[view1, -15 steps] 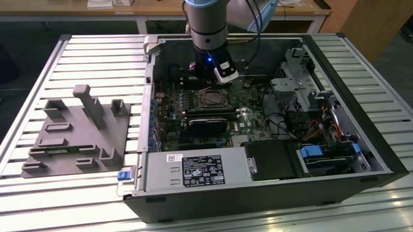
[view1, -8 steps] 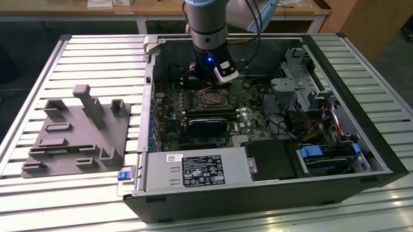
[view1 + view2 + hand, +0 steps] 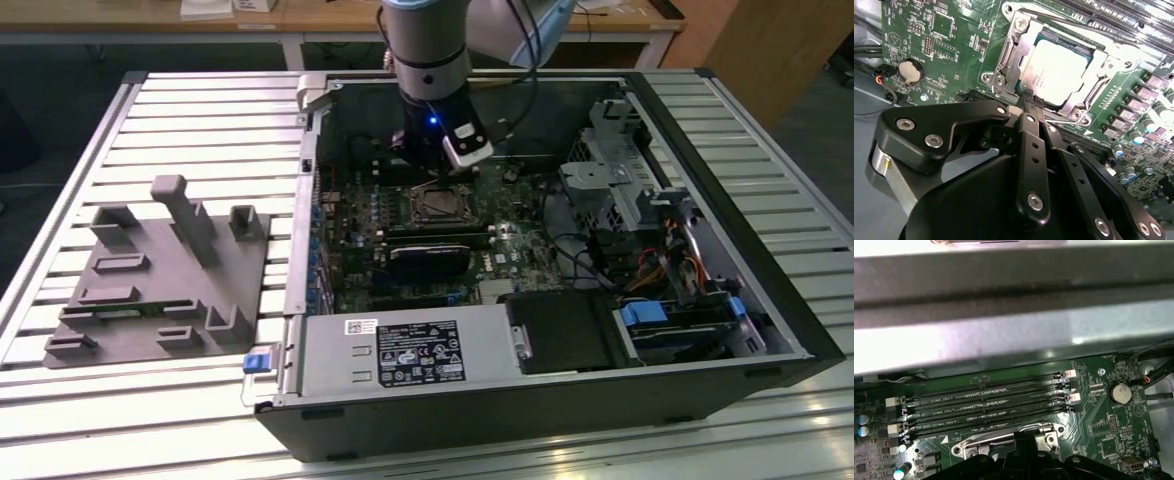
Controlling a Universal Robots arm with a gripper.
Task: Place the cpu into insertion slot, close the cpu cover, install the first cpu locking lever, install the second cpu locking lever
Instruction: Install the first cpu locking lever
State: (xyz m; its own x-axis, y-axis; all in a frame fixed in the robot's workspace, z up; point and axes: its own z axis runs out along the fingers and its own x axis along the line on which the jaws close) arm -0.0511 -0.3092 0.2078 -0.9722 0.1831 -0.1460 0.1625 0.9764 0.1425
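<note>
Matte-black end effector [image 3: 1029, 101], pinched closed, sits beside the silvery cpu cover [image 3: 1015, 49] framing the pale cpu [image 3: 1059, 70].

In the second wrist view the tool [image 3: 1031, 100] stands in front of the insertion slot [image 3: 1074, 44], hiding one corner of the cpu [image 3: 1059, 70] and the motherboard [image 3: 944, 45] on that side of the slot; one rail of the cpu cover [image 3: 1014, 55] passes behind it, so whether anything is latched there cannot be told. In the first wrist view a strip of the silvery frame shows between the memory slots [image 3: 984, 405] and the tool, the rest of the slot being covered. In the exterior view the slot is too small to tell chip from cover; the arm [image 3: 427, 40] above it is cut off by the picture's edge.
</note>
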